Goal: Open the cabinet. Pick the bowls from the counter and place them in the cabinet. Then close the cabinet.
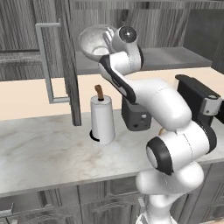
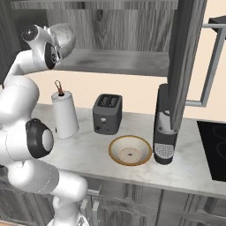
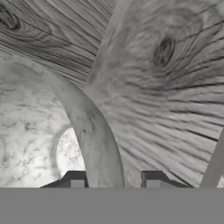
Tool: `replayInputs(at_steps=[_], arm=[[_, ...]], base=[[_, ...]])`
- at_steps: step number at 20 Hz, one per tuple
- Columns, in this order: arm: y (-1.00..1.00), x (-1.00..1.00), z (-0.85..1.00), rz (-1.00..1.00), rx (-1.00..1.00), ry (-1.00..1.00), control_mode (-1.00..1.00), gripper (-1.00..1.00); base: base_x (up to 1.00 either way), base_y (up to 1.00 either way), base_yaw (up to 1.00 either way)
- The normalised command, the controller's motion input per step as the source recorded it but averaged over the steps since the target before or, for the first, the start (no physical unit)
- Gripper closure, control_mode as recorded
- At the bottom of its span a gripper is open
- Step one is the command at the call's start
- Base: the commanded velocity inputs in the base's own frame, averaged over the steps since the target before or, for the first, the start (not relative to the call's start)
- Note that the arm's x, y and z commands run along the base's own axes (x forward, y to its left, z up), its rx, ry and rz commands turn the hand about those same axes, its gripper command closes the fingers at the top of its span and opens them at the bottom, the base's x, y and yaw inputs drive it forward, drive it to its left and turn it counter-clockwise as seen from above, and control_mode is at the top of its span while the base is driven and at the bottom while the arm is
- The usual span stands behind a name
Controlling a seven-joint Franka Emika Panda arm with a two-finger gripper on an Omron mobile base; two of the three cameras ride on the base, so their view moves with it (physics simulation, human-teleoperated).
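Cabinet shelf (image 2: 119, 62): bowl rim (image 3: 94, 131) between fingertips (image 3: 153, 179).

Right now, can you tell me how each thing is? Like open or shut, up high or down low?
cabinet: both doors open.
speckled bowl: tipped steeply on its side, up at the cabinet shelf, rim between the gripper's fingertips.
gripper: fingertips on either side of the speckled bowl's rim, with small gaps.
tan bowl: upright on the counter, empty.
paper towel roll: standing upright.
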Motion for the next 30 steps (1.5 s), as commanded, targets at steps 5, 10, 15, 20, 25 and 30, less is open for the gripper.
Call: replayInputs(at_steps=[5,10,15,20,25,30], arm=[[0.0,0.0,0.0,0.0,0.0,-0.04,-1.0,-1.0],[0.0,0.0,0.0,0.0,0.0,-0.04,-1.0,-1.0],[0.0,0.0,0.0,0.0,0.0,-0.03,-1.0,-1.0],[0.0,0.29,-0.2,-0.03,0.0,0.12,-1.0,-1.0],[0.0,0.12,-0.02,-0.06,0.0,0.05,-1.0,-1.0],[0.0,-0.12,0.44,-0.01,0.0,-0.11,-1.0,-1.0]], base=[[0.0,0.0,0.0],[0.0,0.0,0.0],[0.0,0.0,0.0],[0.0,0.0,0.0],[0.0,0.0,0.0],[0.0,0.0,0.0]])
